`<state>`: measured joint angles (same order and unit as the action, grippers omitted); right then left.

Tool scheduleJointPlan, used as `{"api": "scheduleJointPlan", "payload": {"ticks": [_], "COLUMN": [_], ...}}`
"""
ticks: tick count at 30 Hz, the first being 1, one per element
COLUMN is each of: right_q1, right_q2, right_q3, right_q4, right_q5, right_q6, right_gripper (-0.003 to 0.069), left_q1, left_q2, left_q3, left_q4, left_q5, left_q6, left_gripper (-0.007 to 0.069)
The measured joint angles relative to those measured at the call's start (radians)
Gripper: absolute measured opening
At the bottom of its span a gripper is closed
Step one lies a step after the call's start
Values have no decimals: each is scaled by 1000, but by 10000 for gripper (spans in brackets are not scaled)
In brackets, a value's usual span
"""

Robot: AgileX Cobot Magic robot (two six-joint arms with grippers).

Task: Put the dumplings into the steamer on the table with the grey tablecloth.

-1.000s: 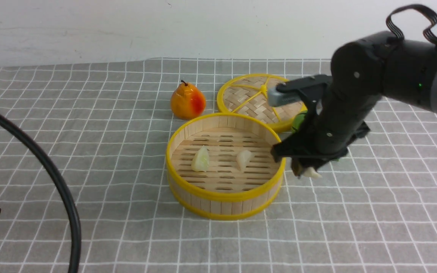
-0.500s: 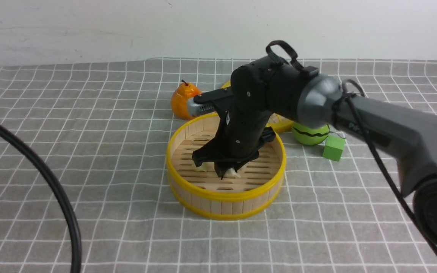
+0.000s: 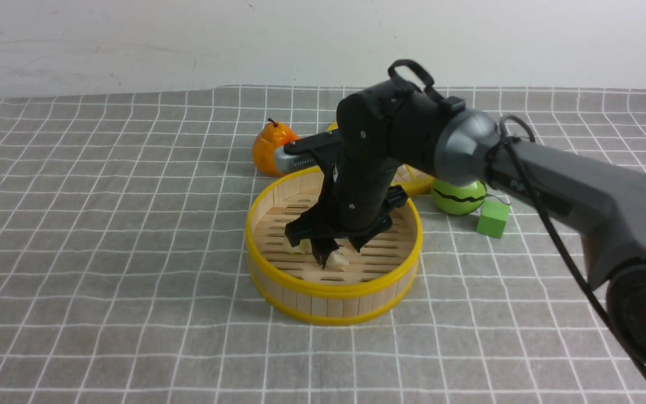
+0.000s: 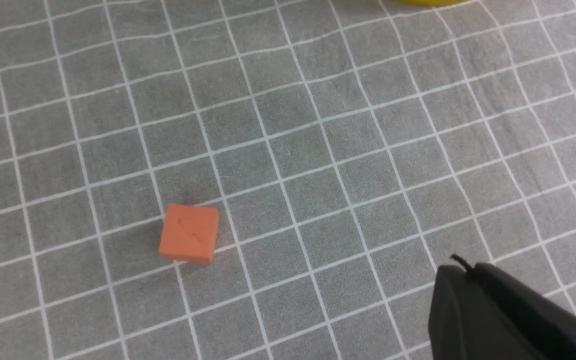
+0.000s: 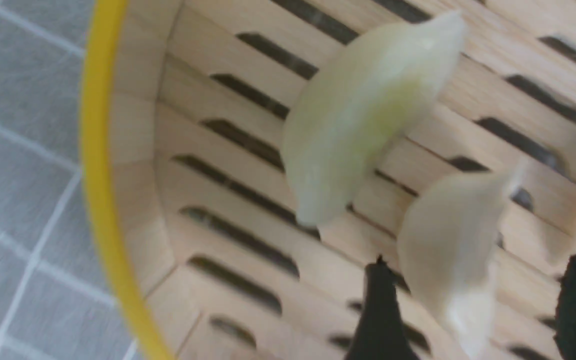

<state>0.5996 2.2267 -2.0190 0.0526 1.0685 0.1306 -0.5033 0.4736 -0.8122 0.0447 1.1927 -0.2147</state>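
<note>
R tool (image 3: 341, 253) spread open over glossy crescent dumplings (image 5: 363, 115) in slatted bamboo steamer (image 3: 331, 292); L tool (image 4: 473, 300) clenched.

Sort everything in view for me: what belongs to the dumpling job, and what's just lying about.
Belongs to the job:
dumplings, lying in the steamer
steamer
grey tablecloth
right hand, open inside the steamer

Just lying about:
pear
woven lid, mostly hidden
green ball
green cube
orange cube, seen only in the left wrist view
</note>
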Motion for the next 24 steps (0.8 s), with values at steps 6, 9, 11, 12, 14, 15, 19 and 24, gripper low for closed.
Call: {"api": "scheduleJointPlan", "payload": {"ticks": [6,9,11,12,14,15,19,24], "right_q1": [0,0,0,0,0,0,0,0], "right_q2": [-181,-271,-349,-410,-477,-529,-738,-1083], "right_q3": [11,56,124,184,265,321,544,875], "right_q4": [0,10,27,42,56,64,80,114], "right_q5": [133,141,122,89,45,6,-174,-428], "right_q6": [-85,-104,-113,-116,-119,-119,-131,-162], "right_gripper": [398,353,304,265,223,194,99,21], "left_q1": [0,0,0,0,0,0,0,0], "left_q2": [-248,-320,-358,-371,-375,-375,-375,-375], "left_q3": [176,233,269,288,298,302,305,305], "left_q4": [-7,-7,-6,-6,-6,-6,-6,-6], "left_q5": [-163,-249,-316,-348,-367,-371,-370,-370], "left_q6": [-93,-125,-132,-133,-134,-135,-136,-136], "left_gripper": [4,6,7,10,12,13,14,19]}}
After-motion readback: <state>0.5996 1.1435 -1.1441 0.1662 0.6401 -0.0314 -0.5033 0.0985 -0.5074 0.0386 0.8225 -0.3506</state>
